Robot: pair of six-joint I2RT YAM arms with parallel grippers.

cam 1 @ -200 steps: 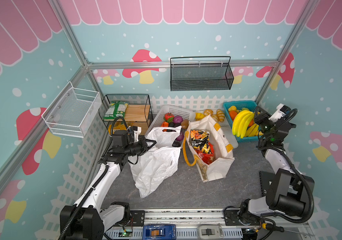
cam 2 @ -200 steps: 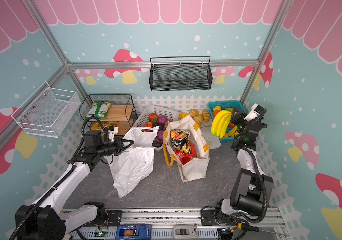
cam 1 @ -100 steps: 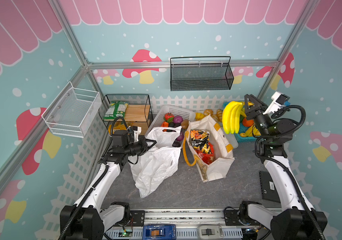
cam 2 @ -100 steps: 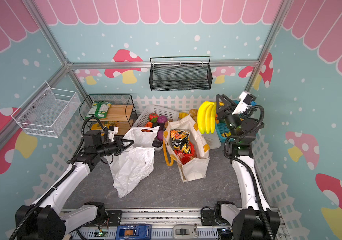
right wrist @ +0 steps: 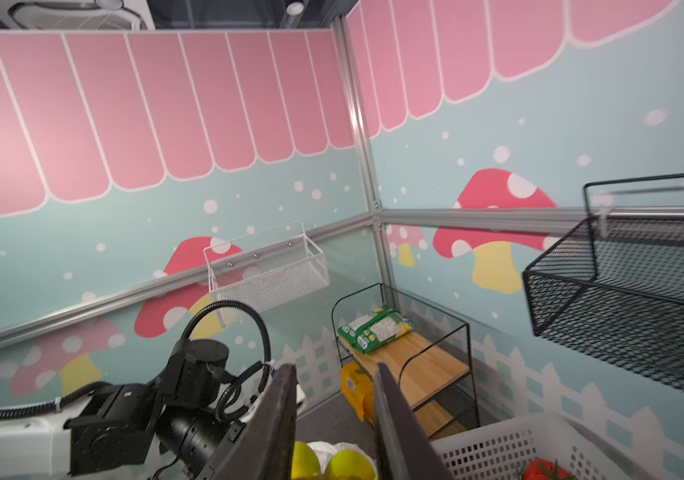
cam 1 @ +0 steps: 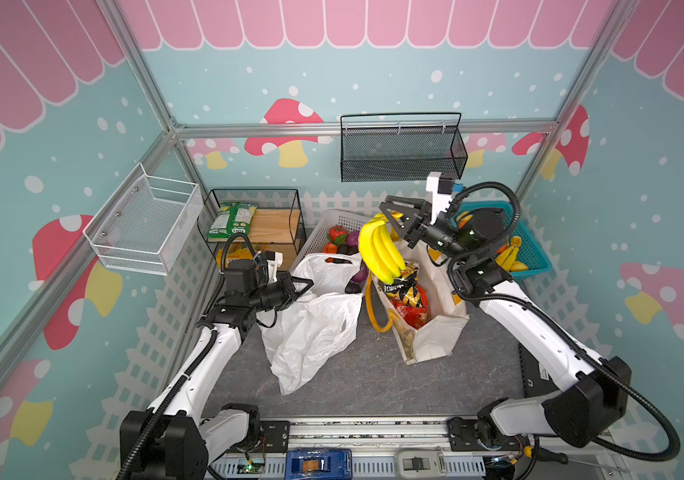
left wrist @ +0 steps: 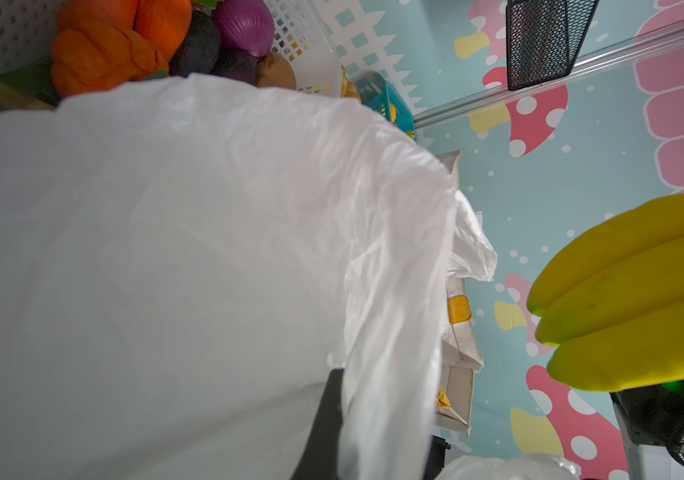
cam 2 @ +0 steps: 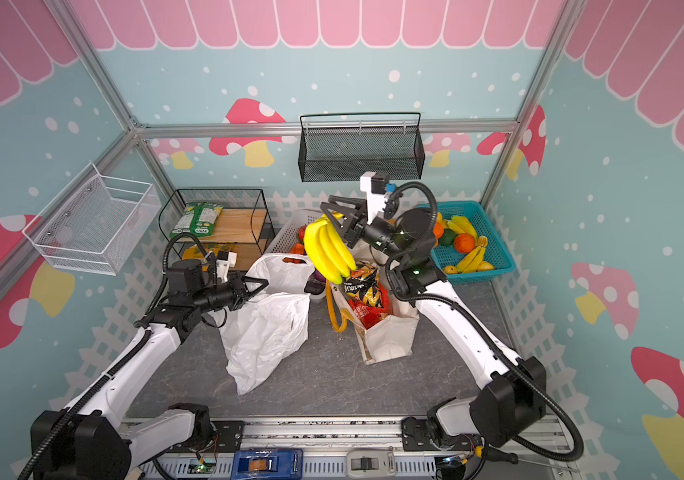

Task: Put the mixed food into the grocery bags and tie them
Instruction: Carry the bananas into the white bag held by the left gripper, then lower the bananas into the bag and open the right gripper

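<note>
One grey worktop carries everything, and two arms reach over it.

Two bags sit on it. The larger, one white carrier bag, sprawls left of centre. Its rim is lifted to the left hand, whose jaws are closed on the thin plastic. In the left wrist view the film drapes over one dark finger. Just beside it, on the right, stands one cream canvas tote with its mouth open.

Two mesh baskets hang on the walls: one black mesh basket at the back and one white mesh basket on the left. One wire shelf in the back corner bears what looks like one green snack packet.

Two plastic baskets stand at the back. One white basket holds vegetables. One teal basket holds orange and yellow fruits, too heaped to count.

One bunch of bananas, at least three showing, hangs in the air at the tote's mouth, and the right hand grips it at the crown.

Two packets sit inside the tote: one red crisp packet low down and one yellow-and-dark packet above it.
</note>
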